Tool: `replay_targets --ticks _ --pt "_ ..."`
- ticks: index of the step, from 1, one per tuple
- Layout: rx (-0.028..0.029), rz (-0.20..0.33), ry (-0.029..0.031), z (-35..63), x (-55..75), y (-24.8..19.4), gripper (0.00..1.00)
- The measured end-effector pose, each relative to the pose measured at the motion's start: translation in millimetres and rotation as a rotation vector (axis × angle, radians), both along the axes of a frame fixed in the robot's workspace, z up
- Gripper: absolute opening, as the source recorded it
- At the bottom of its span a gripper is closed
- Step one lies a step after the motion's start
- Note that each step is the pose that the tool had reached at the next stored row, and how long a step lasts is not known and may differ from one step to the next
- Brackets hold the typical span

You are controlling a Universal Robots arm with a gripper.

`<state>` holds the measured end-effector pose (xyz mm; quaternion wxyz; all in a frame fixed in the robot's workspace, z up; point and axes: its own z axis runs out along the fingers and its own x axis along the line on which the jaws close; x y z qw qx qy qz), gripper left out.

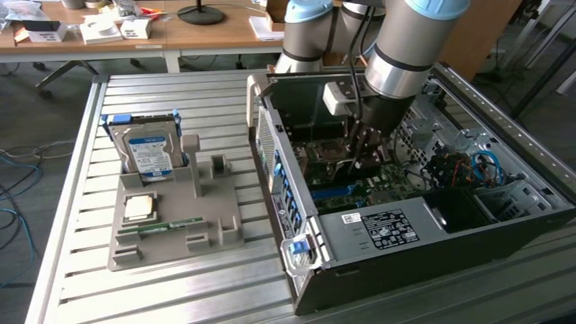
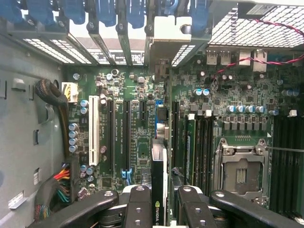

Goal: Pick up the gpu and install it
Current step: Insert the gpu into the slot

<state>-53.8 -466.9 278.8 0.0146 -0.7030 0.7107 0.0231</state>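
Note:
The gpu (image 2: pixel 159 171) is seen edge-on in the wrist view, a thin dark card with a green logo near my fingers. Its pale metal end bracket (image 2: pixel 167 35) sits up against the case's rear slot openings. My gripper (image 2: pixel 160 202) is shut on the card, one black finger (image 2: pixel 137 206) on each side. The card stands upright over the green motherboard (image 2: pixel 137 142), in line with the dark expansion slots (image 2: pixel 127 137); I cannot tell whether it touches a slot. In the exterior view my gripper (image 1: pixel 362 150) reaches down into the open computer case (image 1: pixel 405 233).
A grey holder (image 1: pixel 193 202) to the exterior view's left of the case carries a blue-labelled hard drive (image 1: pixel 148 154), a processor chip (image 1: pixel 139 207) and a green memory stick (image 1: pixel 162 228). Inside the case are the processor socket (image 2: pixel 242 173) and cable bundles (image 1: pixel 477 167).

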Motion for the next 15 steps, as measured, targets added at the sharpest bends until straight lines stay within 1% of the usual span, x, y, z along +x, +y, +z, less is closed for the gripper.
replay_targets --ticks 6,10,15 --pt "0.0 0.0 0.0 -3.1 -1.9 0.0 0.26" --pt "-0.0002 0.0 0.0001 -3.3 -2.0 -0.1 0.26" --pt "0.0014 0.0 0.0 -6.5 -2.1 0.0 0.26"
